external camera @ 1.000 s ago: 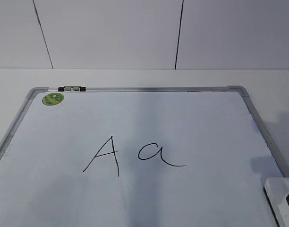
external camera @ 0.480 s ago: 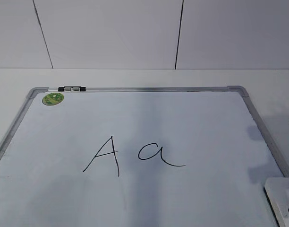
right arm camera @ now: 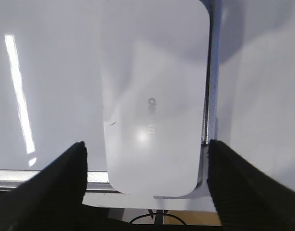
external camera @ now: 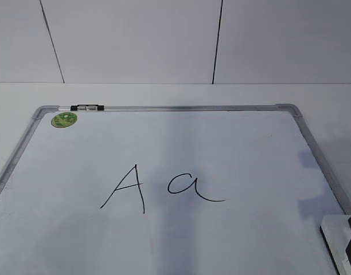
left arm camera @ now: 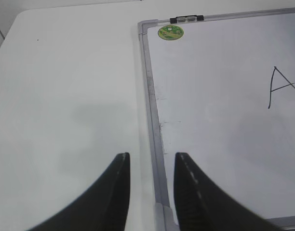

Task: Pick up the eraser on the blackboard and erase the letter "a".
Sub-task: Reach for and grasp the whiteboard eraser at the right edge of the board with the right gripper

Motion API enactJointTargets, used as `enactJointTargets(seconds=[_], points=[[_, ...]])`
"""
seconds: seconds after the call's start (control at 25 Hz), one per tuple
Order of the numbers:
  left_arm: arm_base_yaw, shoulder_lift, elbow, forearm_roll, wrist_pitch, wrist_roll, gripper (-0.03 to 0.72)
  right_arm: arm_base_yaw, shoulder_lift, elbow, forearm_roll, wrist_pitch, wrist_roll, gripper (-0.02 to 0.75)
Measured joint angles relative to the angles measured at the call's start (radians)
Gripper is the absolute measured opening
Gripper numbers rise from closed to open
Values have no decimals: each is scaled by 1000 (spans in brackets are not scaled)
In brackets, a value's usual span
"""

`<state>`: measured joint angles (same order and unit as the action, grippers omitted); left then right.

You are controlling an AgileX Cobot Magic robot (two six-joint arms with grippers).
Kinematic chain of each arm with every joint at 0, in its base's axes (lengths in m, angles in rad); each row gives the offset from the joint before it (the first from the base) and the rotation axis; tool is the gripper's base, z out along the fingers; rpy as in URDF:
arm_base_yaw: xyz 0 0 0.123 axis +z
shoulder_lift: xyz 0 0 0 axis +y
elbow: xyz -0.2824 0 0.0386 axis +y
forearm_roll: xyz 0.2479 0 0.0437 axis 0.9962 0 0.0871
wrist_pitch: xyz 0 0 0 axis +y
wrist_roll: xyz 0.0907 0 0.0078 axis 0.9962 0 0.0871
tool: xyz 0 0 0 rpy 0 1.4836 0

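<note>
At the near left, the left hand (left arm camera: 151, 166) hangs with its fingers slightly parted and pinching nothing, straddling the left frame of the blackboard (external camera: 164, 107), which lies flat on the white desk (left arm camera: 65, 96). A green sticker (external camera: 64, 119) sits at the board's far left corner. Mid-board, a capital "A" (external camera: 127, 188) stands just left of the letter "a" (external camera: 190, 186). At the near right corner lies the eraser (right arm camera: 154, 96), against the right frame; the right hand (right arm camera: 147, 168) hovers above it, fingers spread wide on either side, not touching.
</note>
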<state>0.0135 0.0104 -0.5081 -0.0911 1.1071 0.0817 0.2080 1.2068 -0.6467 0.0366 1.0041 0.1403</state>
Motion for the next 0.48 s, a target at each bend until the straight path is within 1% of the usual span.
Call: enactJointTargets(seconds=[0.28, 0.48], points=[[0, 0, 0, 0, 0, 0, 235, 75, 0, 0, -18, -17, 57, 592], [0, 0, 0, 0, 0, 0, 235, 79, 0, 0, -97, -18, 110, 592]])
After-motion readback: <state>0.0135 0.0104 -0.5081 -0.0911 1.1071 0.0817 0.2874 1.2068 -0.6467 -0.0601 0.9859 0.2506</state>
